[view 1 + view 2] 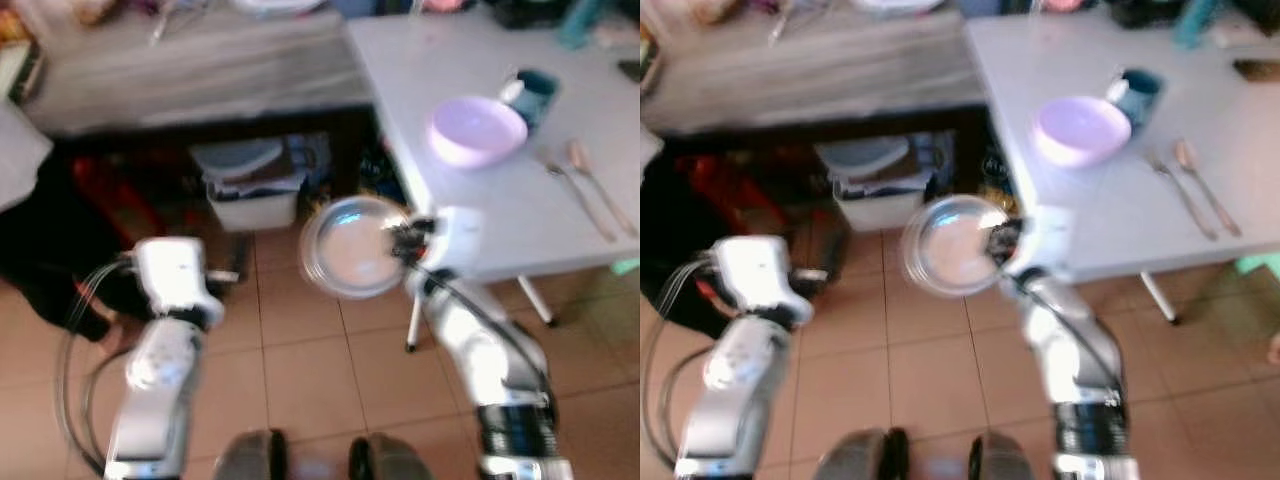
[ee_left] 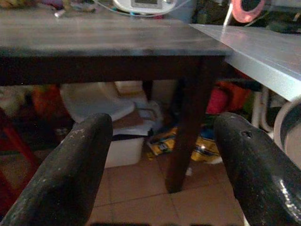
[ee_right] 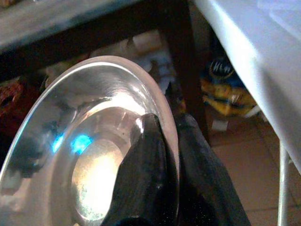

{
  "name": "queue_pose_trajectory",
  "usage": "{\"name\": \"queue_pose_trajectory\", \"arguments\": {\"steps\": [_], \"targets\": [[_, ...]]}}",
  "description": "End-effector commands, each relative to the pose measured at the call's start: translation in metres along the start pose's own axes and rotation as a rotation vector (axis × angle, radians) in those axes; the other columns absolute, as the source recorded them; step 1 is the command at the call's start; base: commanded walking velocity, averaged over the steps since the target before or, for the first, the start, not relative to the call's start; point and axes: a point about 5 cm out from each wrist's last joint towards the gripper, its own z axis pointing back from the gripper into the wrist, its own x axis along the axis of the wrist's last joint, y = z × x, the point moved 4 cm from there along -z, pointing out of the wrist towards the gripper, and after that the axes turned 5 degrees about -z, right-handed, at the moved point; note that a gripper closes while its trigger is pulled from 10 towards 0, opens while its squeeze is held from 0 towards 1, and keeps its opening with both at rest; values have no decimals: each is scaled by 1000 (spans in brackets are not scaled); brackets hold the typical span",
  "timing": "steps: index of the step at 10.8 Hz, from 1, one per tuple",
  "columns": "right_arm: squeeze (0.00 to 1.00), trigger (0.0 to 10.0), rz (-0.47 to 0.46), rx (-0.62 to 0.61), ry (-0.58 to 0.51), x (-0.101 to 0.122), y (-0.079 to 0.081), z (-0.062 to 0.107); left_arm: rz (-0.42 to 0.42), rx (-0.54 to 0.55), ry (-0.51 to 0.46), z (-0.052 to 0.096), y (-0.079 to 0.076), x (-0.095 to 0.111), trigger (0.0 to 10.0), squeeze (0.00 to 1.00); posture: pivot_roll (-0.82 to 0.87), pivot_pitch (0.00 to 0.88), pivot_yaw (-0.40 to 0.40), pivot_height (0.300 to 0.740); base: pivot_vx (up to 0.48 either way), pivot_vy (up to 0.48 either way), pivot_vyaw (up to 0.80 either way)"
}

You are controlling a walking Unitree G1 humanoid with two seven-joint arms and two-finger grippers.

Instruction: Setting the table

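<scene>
My right gripper (image 1: 403,240) is shut on the rim of a shiny steel plate (image 1: 350,247), held in the air just off the near left corner of the white table (image 1: 500,220). In the right wrist view the black fingers (image 3: 150,160) pinch the steel plate (image 3: 80,155) by its edge. A lilac bowl (image 1: 476,129), a teal cup (image 1: 534,92) and a fork and spoon (image 1: 585,185) lie on the white table. My left gripper (image 2: 164,160) hangs open at about table height, its fingers (image 2: 70,174) spread with nothing between them.
A dark wooden table (image 1: 190,70) stands to the left of the white one, with a white bin (image 1: 255,185) and clutter beneath it. A person in dark trousers has a foot on the tiled floor at the left. My feet (image 1: 320,458) show at the bottom.
</scene>
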Motion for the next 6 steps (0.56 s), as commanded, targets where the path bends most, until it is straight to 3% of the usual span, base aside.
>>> {"name": "queue_pose_trajectory", "arguments": {"steps": [1,3,5,6], "targets": [[0,0,2,33,-51,10,10,1,-4,13,2,2,5,-1,10000,0,-27,117,-3,740,247,0,0],[0,0,-9,47,-113,20,15,5,-2,7,-1,1,3,-1,10000,0,-35,119,-1,740,285,0,0],[0,0,-7,54,-140,25,15,6,8,22,5,1,4,-1,10000,0,-33,114,3,740,0,0,0],[0,10000,15,42,-130,23,14,7,8,-13,3,2,1,-1,10000,0,-34,113,7,740,0,0,0]]}}
